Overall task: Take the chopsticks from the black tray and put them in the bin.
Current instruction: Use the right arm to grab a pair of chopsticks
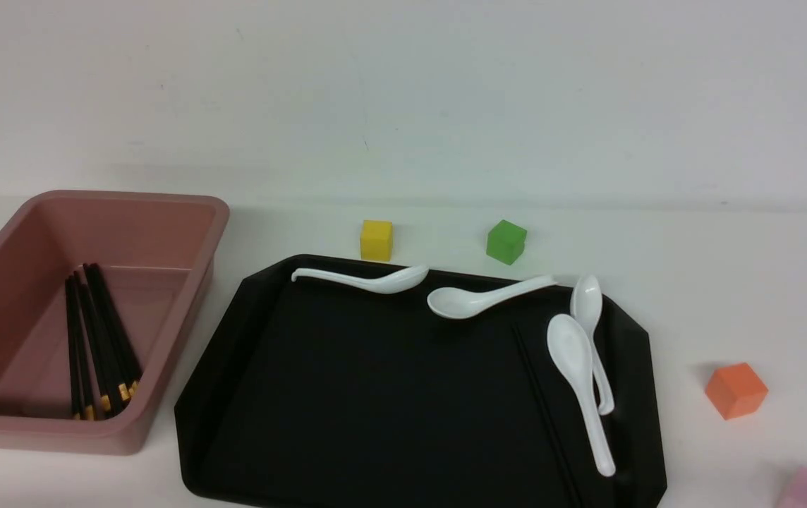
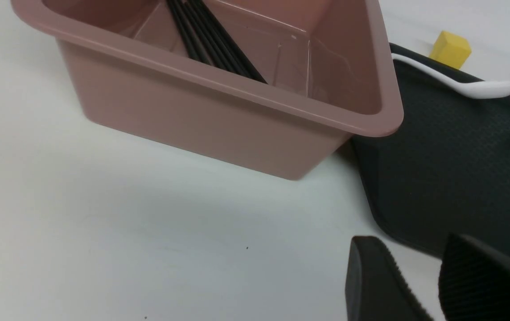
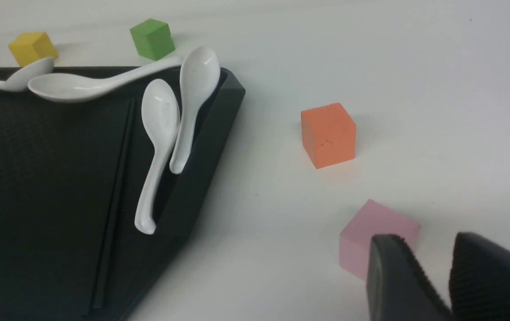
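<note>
Both open and empty, the left pincer (image 2: 411, 252) and right pincer (image 3: 429, 254) may slip on the thin black chopsticks (image 1: 544, 402), flat in the shiny black tray (image 1: 347, 395), or bump the white plastic spoon (image 1: 573, 353) beside them.

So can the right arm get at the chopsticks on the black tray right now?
Probably yes. The chopsticks lie uncovered on the right side of the tray, the right tool is open nearby, though a white spoon close alongside leaves little room.

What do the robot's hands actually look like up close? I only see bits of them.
Only the tips show. The left pincer and right pincer each have two matte black, rounded fingers with finely ribbed inner pads. No arms, cables or markings are visible.
</note>
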Action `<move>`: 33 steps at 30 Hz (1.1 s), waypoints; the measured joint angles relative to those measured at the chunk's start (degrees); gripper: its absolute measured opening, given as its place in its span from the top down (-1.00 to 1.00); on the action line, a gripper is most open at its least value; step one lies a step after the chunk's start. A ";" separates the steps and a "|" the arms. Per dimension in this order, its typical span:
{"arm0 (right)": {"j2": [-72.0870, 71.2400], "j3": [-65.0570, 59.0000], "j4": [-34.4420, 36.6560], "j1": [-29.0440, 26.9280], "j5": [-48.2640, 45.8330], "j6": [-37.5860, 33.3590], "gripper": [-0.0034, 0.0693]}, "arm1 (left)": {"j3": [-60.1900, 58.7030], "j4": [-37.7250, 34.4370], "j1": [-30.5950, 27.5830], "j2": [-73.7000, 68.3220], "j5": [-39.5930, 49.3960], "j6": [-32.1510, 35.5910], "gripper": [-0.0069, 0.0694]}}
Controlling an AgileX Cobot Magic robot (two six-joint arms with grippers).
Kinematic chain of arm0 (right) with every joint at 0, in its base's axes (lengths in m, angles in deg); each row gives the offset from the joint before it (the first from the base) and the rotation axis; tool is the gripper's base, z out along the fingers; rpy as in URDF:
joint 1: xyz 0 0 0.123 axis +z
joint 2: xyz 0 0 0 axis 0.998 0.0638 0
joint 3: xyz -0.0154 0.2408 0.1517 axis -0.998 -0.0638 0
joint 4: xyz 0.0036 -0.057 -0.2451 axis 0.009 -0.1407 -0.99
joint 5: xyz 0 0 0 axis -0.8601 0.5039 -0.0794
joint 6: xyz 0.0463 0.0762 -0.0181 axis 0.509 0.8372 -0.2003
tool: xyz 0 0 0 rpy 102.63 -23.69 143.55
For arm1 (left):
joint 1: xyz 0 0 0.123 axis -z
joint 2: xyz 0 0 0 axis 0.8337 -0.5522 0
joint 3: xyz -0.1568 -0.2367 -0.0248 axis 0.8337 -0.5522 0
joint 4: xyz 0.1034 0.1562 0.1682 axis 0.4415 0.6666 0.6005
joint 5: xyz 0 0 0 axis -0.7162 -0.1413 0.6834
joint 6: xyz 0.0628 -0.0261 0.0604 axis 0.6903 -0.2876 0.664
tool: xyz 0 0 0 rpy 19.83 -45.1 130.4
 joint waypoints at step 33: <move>0.00 0.07 33.06 0.00 1.95 17.58 0.26 | 0.00 0.00 0.00 0.00 0.00 0.00 0.19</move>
